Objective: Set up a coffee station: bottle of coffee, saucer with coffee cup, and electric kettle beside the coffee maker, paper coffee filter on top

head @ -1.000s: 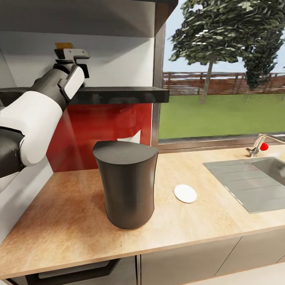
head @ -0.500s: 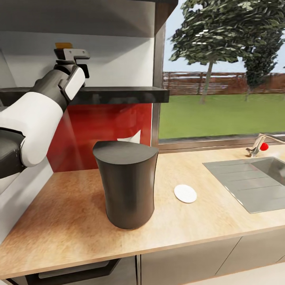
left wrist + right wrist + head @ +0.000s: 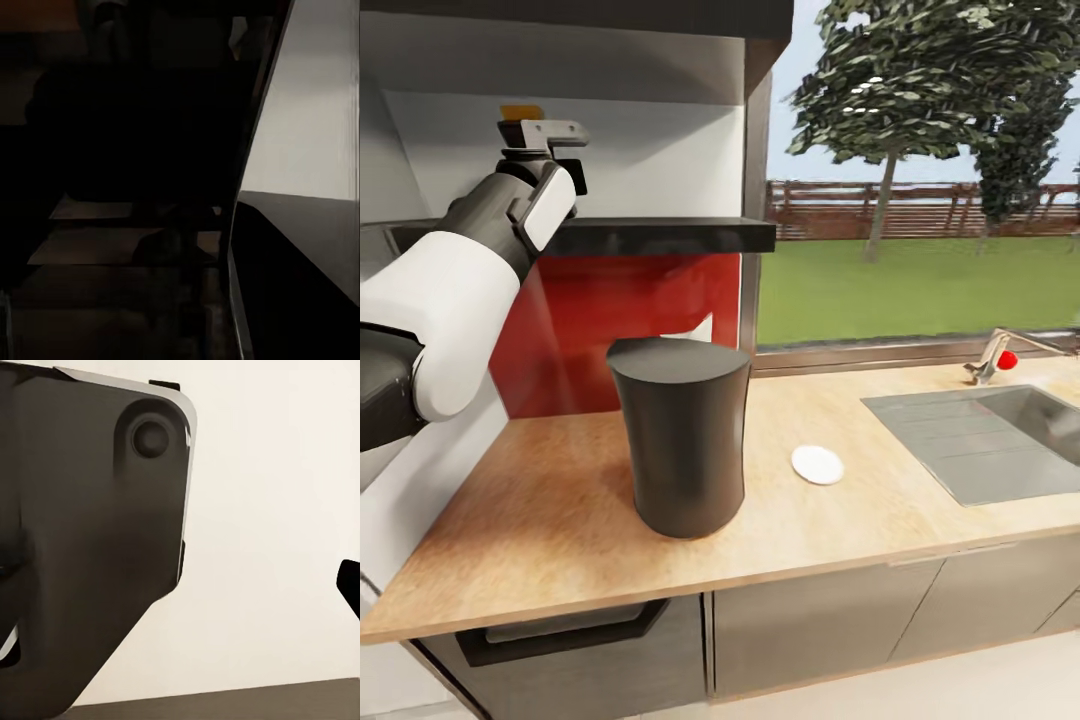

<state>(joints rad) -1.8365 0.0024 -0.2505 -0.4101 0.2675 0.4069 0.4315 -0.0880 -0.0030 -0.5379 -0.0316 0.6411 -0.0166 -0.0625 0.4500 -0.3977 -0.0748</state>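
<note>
1. On the countertop [image 3: 540,520], everything is sitting farther from the head camera than a moment ago and more cabinet front is showing below: the camera is pulling back, not the things moving.
2. The coffee maker [image 3: 680,435] is standing upright on the counter, with the saucer [image 3: 817,464] lying flat near it toward the sink [image 3: 960,440].
3. The left arm is staying raised to the shelf [image 3: 660,235], as before.
4. The left gripper [image 3: 540,135] is holding a small orange-topped thing [image 3: 520,112], clear of the shelf.
5. The right gripper's opening cannot be told.
</note>
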